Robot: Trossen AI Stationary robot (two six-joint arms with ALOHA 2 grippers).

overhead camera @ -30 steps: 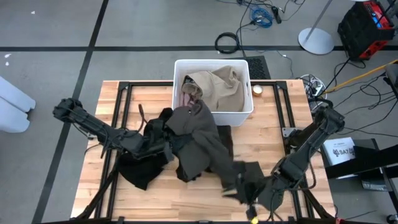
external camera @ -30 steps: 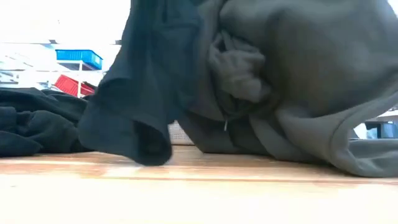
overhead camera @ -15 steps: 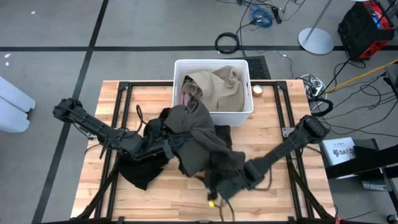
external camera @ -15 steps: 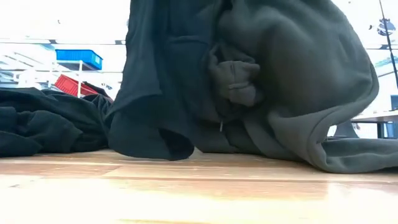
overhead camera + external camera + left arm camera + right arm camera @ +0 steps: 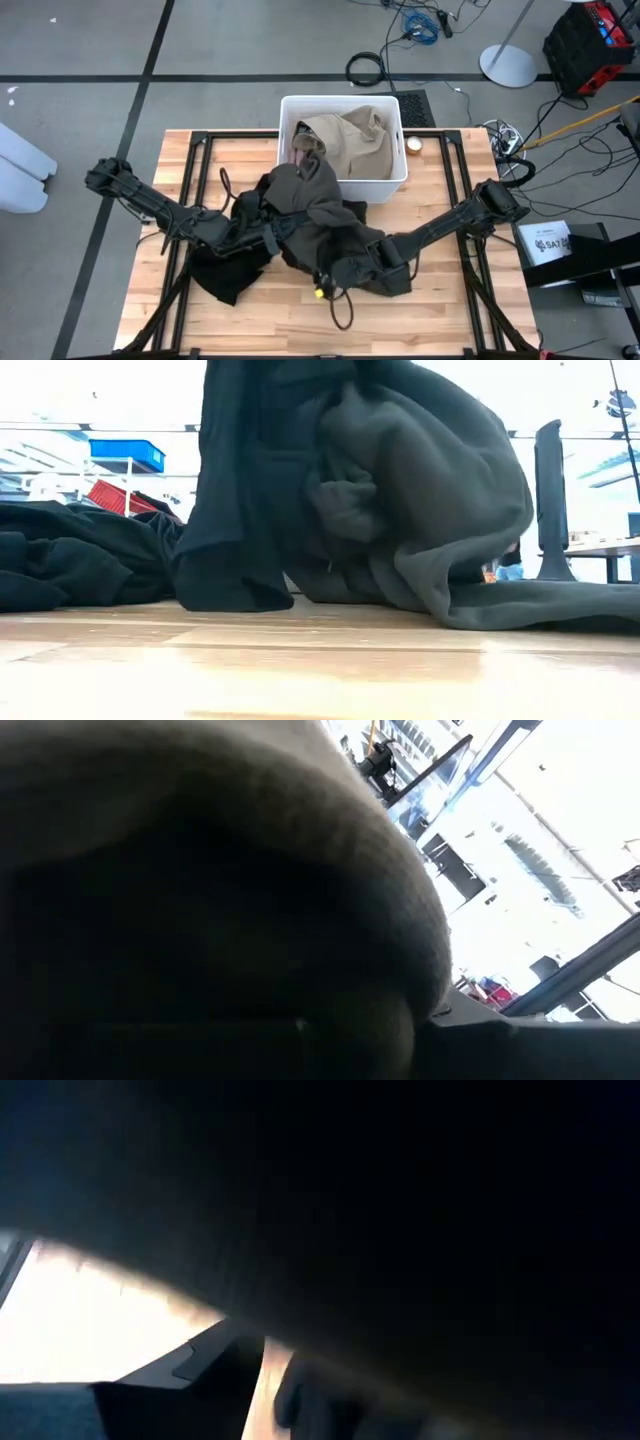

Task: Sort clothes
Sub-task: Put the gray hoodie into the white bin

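The dark olive-green garment (image 5: 325,215) hangs from the left gripper over mid-table, in front of the white bin (image 5: 395,175). From above, the khaki-tan garment (image 5: 350,135) fills the bin; the low view hides it. The left gripper (image 5: 268,232) is closed on the olive fabric; the right gripper (image 5: 335,275) is beside it, and I cannot tell its grip.

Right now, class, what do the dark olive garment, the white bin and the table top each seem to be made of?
Dark olive garment: soft, matte knit, perhaps fleece; it hangs in thick rounded folds with a fuzzy surface.
White bin: probably rigid plastic; smooth, even white walls with a straight rim.
Table top: pale wood planks, lightly glossy; visible grain, seams and a faint sheen in the low view.
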